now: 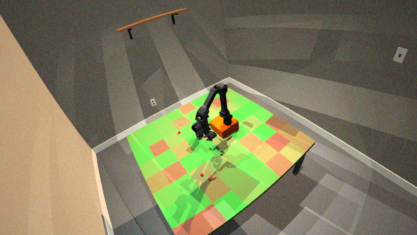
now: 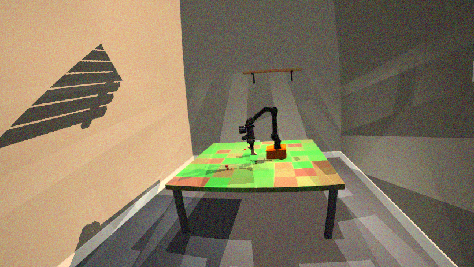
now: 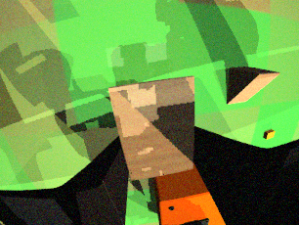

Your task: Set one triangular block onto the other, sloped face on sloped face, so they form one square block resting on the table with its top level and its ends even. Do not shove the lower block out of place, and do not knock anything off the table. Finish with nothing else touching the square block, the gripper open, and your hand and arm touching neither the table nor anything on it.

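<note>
My gripper (image 1: 208,136) (image 2: 252,149) (image 3: 154,134) is shut on a tan triangular block (image 3: 139,114), holding it by its sides, low beside the orange arm base. The wrist view shows a broad, nearly rectangular face of this block; its underside and its sloped face cannot be made out. Part of it shows pale below the fingers in the exterior view. The other triangular block (image 3: 254,87) lies to the right in the wrist view, apart from the held one, with a dark triangular end and a pale long face. The gripper mostly hides it in the top view.
The orange base (image 1: 224,125) (image 2: 276,152) (image 3: 183,207) stands close to the gripper. A small red piece (image 1: 178,132) (image 2: 244,149) lies further back. Two red pieces, one a red cube (image 1: 201,174), and a small tan piece (image 1: 213,176) lie toward the front. A small yellow piece (image 3: 269,134) shows at right.
</note>
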You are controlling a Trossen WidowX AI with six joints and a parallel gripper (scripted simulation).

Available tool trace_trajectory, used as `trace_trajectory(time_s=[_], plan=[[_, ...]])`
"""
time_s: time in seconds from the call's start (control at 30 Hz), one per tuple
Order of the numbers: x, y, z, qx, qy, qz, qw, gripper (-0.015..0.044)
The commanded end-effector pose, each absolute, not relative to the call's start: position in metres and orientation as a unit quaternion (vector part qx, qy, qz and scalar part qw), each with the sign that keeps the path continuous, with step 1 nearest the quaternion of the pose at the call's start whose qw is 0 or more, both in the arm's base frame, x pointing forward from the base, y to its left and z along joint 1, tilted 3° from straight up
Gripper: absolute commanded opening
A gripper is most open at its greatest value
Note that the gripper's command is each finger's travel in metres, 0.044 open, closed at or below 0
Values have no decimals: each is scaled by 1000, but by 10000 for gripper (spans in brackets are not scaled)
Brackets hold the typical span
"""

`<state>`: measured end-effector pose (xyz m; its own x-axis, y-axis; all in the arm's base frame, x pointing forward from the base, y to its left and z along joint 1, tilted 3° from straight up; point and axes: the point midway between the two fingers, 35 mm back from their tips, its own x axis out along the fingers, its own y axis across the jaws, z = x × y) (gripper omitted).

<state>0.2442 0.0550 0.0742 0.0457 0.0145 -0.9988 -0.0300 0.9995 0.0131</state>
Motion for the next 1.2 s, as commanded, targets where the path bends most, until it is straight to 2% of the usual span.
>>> trace_trajectory(time_s=[0.0,1.17], plan=[[246,40,82,-5,685,14,729,0],[190,-86,116,-9,687,10,727,0]])
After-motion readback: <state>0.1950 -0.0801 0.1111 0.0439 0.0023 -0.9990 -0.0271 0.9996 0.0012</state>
